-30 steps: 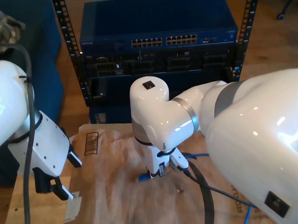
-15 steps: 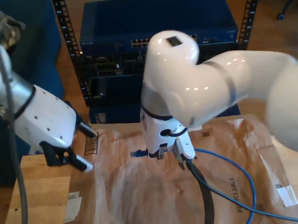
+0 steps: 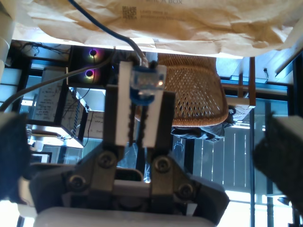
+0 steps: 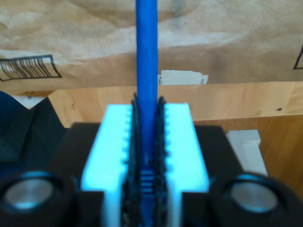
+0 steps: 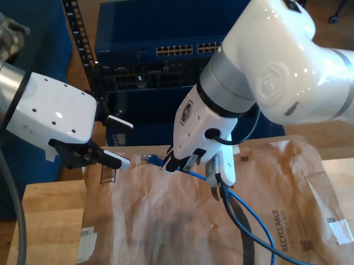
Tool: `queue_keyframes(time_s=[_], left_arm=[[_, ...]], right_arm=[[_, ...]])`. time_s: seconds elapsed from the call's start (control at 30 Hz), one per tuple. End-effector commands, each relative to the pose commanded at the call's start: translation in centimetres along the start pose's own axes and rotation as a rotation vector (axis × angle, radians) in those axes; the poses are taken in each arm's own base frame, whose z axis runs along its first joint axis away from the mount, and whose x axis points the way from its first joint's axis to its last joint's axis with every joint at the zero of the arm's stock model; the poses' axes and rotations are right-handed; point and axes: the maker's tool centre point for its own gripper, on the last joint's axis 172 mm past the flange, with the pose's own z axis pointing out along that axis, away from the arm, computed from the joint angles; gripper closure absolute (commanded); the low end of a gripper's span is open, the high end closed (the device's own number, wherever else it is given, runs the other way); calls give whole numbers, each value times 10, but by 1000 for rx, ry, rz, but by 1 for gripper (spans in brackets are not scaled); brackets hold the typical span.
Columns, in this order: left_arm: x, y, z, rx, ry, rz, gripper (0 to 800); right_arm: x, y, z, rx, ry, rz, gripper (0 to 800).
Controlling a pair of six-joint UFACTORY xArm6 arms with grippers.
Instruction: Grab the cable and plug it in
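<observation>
The brown paper sheet (image 5: 170,228) lies flat. Above it, my second gripper (image 4: 147,142) is clamped tight on the cable (image 4: 147,56), which trails back across the paper. My first gripper (image 3: 140,75) is beside the paper's edge, pads wide apart. The plug (image 3: 147,85) is a little way beyond its tips.

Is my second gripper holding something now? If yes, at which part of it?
Yes. My second gripper holds the thin bright blue network cable, its fingers clamped on the cord, not on a plug.
</observation>
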Motion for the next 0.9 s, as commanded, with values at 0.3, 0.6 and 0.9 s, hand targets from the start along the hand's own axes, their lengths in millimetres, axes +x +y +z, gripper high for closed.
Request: queue_keyframes(time_s=[0.3,0.6,0.9], left_arm=[[4,0,3,3,-8,-4,276],[-13,1,0,-5,-54,29,354],[-48,3,-25,-3,-46,101,343]], right_arm=[[-26,-2,-14,8,-59,-2,799],[-32,-5,-20,18,-69,-3,799],[-40,-12,-38,49,-88,-12,799]])
